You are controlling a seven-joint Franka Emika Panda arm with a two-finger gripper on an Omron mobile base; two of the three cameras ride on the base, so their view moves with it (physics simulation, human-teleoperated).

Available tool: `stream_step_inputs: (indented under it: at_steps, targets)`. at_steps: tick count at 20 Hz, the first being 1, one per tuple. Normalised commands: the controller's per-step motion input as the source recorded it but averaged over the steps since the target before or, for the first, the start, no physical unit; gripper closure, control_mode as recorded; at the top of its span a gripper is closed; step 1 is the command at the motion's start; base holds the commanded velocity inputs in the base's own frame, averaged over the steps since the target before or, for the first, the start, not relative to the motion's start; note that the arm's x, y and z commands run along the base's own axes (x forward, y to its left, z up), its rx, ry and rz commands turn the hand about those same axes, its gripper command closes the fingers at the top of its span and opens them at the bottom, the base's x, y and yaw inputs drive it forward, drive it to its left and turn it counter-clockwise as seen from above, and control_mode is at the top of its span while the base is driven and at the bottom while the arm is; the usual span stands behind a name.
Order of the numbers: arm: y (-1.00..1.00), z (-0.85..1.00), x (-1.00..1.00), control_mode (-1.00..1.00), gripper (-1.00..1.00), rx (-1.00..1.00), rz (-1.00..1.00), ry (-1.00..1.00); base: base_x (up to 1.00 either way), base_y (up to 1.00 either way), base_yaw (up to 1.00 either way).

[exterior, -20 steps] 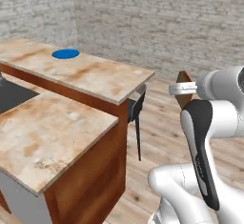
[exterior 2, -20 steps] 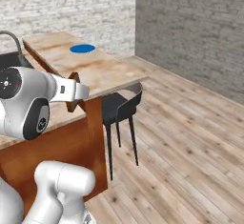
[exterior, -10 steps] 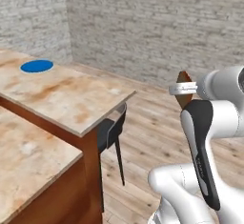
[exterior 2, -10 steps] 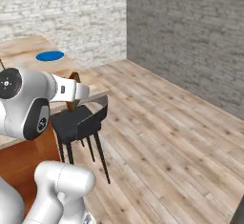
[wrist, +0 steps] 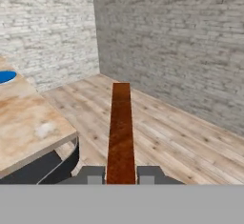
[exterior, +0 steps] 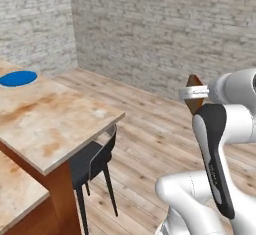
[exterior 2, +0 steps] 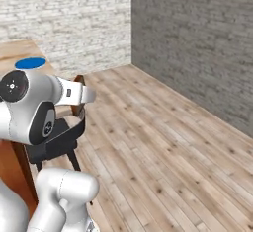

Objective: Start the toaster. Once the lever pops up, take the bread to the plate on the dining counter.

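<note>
The bread [wrist: 120, 132], light, stiff and crumbly, sits edge-on in the closed gripper [wrist: 120, 174], pinched across both flat faces.

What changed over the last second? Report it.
The base turned, so the whole view swung: the dining counter and blue plate slid left in both base views, and more bare wood floor came into sight. The claw stayed shut on the bread, arm posture unchanged.
</note>
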Motion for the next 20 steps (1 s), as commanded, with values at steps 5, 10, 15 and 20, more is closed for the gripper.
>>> stream_step_inputs:
  at_steps: [5,10,15,20]
  targets:
    - [0.00,0.00,0.00,1.00,1.00,0.00,0.00,0.00,0.98,-1.00,0.36]
    - [0.00,0.00,0.00,1.00,1.00,0.00,0.00,0.00,0.92,-1.00,0.43]
    - [0.00,0.00,0.00,1.00,1.00,0.00,0.00,0.00,1.00,-0.76,0.46]
    - [0.00,0.00,0.00,1.00,1.00,0.00,0.00,0.00,1.00,-0.20,0.37]
